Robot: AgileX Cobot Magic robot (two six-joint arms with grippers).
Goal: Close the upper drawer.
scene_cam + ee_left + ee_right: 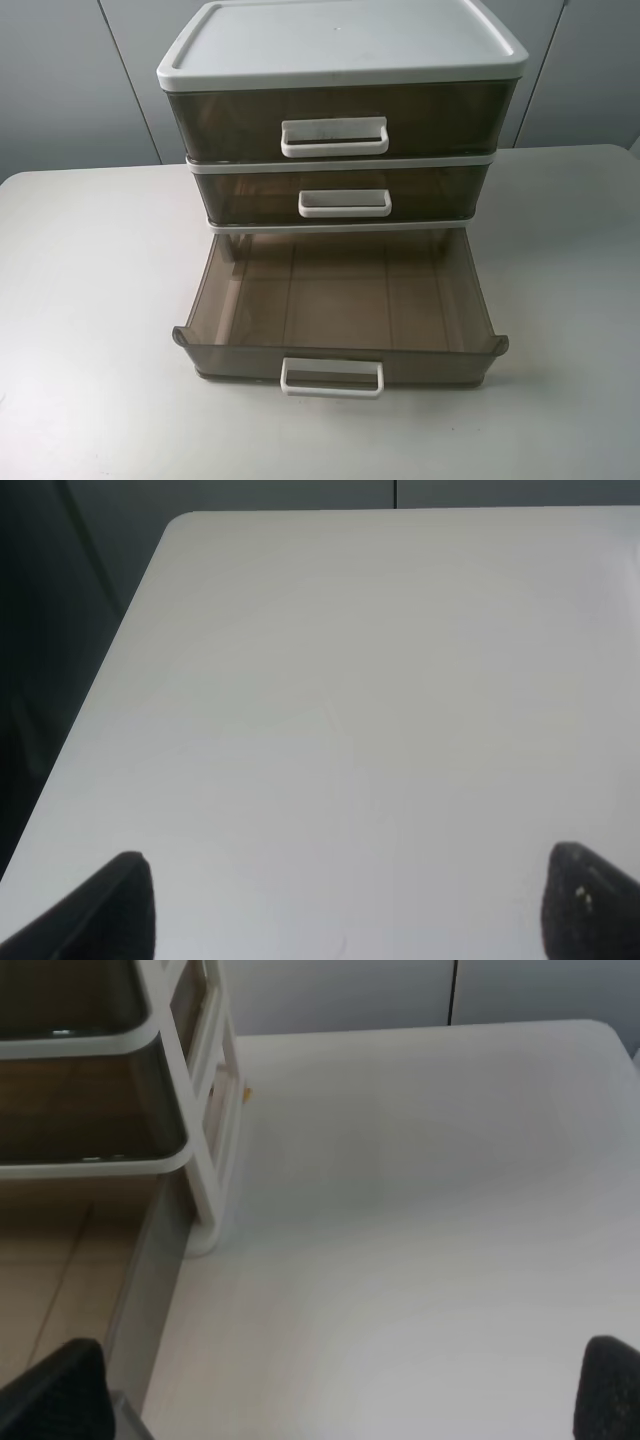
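Observation:
A white-framed cabinet [340, 45] with three smoky-brown drawers stands at the back middle of the table. The upper drawer [230, 120] is the tallest, with a wide white loop handle [334, 137]; its front sits about level with the lid's front edge. Neither arm shows in the exterior view. In the left wrist view my left gripper [345, 920] is open over bare table, with no drawer in sight. In the right wrist view my right gripper [345, 1400] is open and empty, just right of the cabinet's right front post [205, 1160].
The middle drawer [250, 195] is in. The long shallow bottom drawer [340, 300] is pulled far out toward the front and is empty; its side wall [150, 1270] lies close to my right gripper. The white table [90, 330] extends on both sides.

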